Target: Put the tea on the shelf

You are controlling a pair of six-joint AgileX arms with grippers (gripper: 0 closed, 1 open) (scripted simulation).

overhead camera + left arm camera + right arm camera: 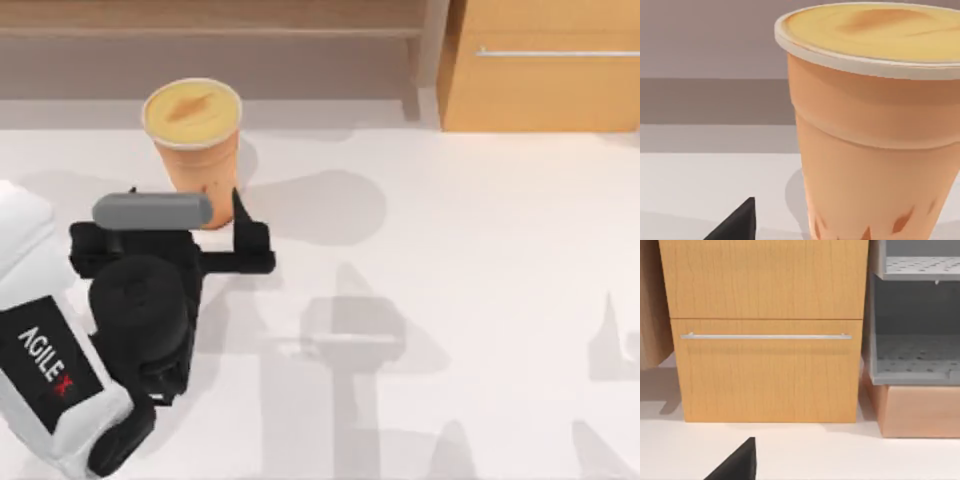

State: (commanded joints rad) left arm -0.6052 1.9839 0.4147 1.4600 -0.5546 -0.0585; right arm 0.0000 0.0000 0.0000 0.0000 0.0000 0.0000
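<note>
Plainly, the task was hardly begun; the tea (193, 135) stood upright on the white table (470, 260), at the top view's left and towards the back, just in front of the shelf (210, 30) but not on it; its pale sealed top was level and nothing had spilled. The left gripper (205, 215) sat at the near side of the cup; one dark finger (243, 225) showed just beside the cup's right flank, while the other was hidden under the grey camera block (152, 210) on the wrist; I judged the fingers to be spread apart around the cup's lower body rather than pressed on it, since the left wrist view showed the tea (875, 145) very close, with only one dark fingertip (737, 224) off to one side and clear of the cup wall. Nothing was lifted; the cup's base was still on the table in that view.

What was left, as I judged it: closing on the cup, raising it, carrying it back over the shelf's board and setting it down upright.

The right arm was idle; its wrist view faced the orange-tan cabinet front (765, 330) with the silver bar handle (765, 336), and I could not tell how its claw stood.
</note>
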